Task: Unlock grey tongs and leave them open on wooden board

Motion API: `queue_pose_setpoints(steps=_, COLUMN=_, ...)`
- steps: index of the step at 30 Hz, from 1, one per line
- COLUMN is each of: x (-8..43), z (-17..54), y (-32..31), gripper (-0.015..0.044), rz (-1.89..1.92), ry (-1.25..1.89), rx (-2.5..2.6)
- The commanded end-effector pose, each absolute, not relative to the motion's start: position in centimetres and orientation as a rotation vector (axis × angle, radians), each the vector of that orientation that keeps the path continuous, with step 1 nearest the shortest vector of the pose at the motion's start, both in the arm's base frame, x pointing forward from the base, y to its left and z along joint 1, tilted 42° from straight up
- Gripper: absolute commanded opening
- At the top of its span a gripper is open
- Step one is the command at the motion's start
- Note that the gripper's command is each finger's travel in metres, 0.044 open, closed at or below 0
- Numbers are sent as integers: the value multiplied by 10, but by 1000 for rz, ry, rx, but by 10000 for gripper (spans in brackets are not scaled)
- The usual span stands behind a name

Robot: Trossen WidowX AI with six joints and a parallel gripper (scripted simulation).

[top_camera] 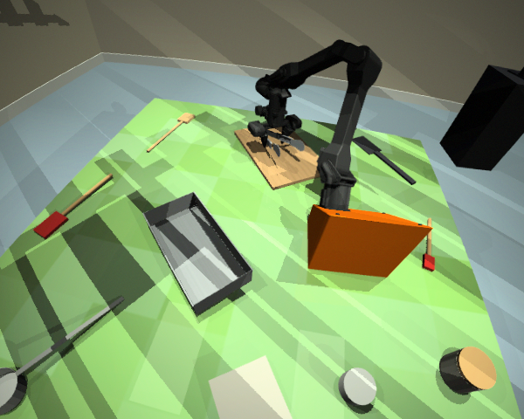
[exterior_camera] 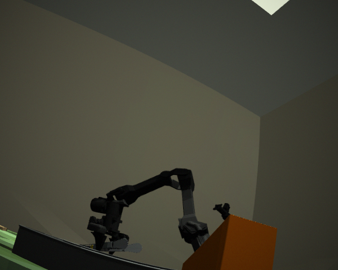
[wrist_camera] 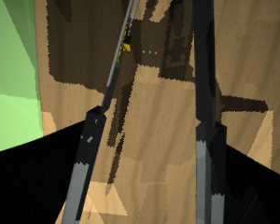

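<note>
The grey tongs (top_camera: 297,142) (exterior_camera: 134,247) (wrist_camera: 116,70) are spread open, low over the wooden board (top_camera: 280,176) (wrist_camera: 168,145), and lie nearly level. Their rounded tips point toward the arm's base. A yellow part shows on one tong arm in the wrist view. My gripper (top_camera: 276,138) (exterior_camera: 105,250) (wrist_camera: 148,133) points down and is open wide, with one finger beside each tong arm, so the tongs stand between the fingers. The frames do not show clearly whether the tongs touch the board. The roasting tin (top_camera: 221,292) (exterior_camera: 61,247) has nothing across it.
An orange block (top_camera: 361,243) (exterior_camera: 248,244) stands by the arm's base. A dark spatula (top_camera: 393,167) lies right of the board, a wooden one (top_camera: 186,118) to its left. A red-headed tool (top_camera: 51,223) lies left of the tin. A small pan (top_camera: 3,392) is at the front left.
</note>
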State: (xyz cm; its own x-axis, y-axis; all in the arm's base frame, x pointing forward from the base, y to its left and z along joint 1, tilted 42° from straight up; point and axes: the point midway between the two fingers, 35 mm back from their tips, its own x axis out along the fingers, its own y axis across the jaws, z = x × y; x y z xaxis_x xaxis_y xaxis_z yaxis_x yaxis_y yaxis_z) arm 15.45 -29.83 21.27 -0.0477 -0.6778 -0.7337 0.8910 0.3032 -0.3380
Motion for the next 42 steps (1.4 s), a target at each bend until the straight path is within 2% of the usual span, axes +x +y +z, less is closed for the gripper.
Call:
queue_pose_setpoints(steps=1, x=154, z=213, y=-298, gripper=427, rz=-1298, ry=980, rx=274)
queue_pose_setpoints(steps=8, x=175, z=211, y=-291, gripper=440, rz=-1271, ry=990, rx=271)
queue_pose_setpoints(steps=19, x=290, z=208, y=-211, gripper=440, rz=-1285, ry=982, rx=285)
queue_pose_setpoints(steps=31, x=289, z=237, y=-179, gripper=440, rz=-1269, ry=998, rx=277)
queue_pose_setpoints(steps=42, x=289, z=237, y=-179, gripper=440, rz=-1269, ry=998, rx=277)
